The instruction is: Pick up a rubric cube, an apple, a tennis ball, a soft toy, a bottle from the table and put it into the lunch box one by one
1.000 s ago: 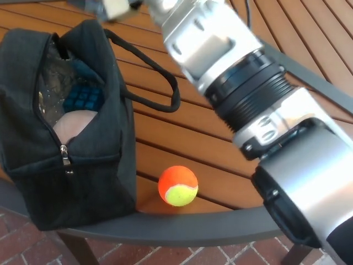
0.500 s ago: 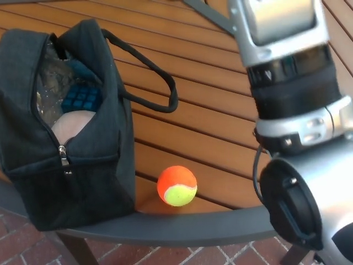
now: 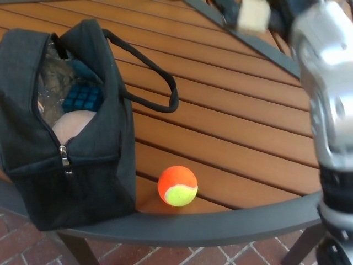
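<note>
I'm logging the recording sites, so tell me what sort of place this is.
Probably an outdoor patio: a round slatted wooden table with a dark metal rim stands on reddish brick paving, and sunlight falls across the slats.

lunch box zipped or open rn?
Open. The black lunch box has its top zipper parted, and a blue cube and a pale rounded item show inside through the gap.

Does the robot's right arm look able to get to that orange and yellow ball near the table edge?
Probably yes. The tennis ball lies in the open on the table, beside the lunch box, with nothing between it and the right arm.
</note>
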